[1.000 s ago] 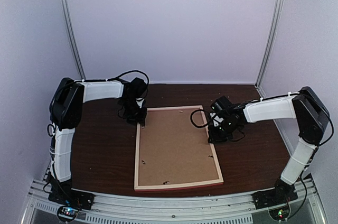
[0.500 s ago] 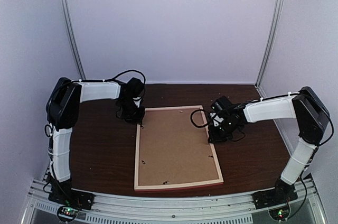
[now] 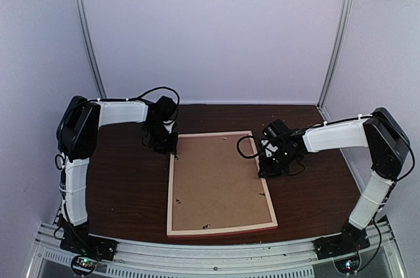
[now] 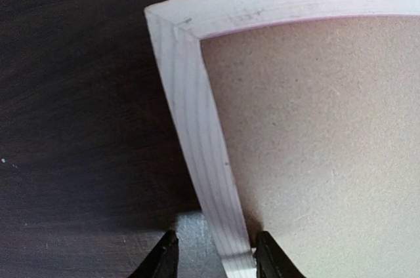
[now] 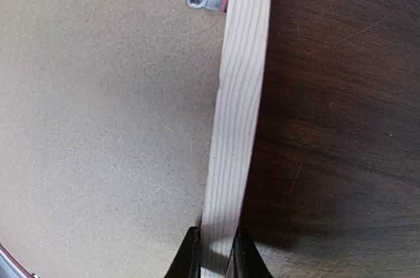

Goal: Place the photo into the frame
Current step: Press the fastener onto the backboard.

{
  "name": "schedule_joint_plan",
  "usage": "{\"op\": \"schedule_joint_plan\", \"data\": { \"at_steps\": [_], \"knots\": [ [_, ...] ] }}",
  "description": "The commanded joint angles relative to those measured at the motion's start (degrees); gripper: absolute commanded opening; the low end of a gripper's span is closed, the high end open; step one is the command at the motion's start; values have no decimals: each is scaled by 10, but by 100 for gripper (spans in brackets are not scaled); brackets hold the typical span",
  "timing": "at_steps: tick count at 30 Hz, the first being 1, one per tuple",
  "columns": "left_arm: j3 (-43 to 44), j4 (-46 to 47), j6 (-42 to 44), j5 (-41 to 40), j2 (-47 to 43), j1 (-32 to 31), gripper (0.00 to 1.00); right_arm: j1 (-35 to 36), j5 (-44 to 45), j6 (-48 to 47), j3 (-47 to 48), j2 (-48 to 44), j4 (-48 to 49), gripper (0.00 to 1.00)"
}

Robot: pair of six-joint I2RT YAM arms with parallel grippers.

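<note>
While R hand pinches rt edge of frame | L hand spread astride lt edge

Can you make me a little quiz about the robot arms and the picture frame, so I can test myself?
1. True or false: the frame lies back-up on the table, with the brown backing board showing.
2. Which rail of the frame is the right gripper pinching? A: the long one on the robot's left. B: the long one on the robot's right. C: the near short one.
3. Fill in: the left gripper straddles a rail, open, by the frame's far ___ corner.
Key: 1 true; 2 B; 3 left.
</note>
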Motion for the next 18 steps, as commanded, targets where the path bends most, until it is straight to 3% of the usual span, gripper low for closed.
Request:
{"op": "schedule_joint_plan", "data": {
  "at_steps": [1, 18],
  "knots": [
    [-17, -5, 14, 37, 49, -13, 43, -1, 1, -22, -28, 33, -20, 4],
    [-19, -6, 17, 55, 52, -17, 52, -1, 0, -21, -31, 36, -16, 4]
  ]
}}
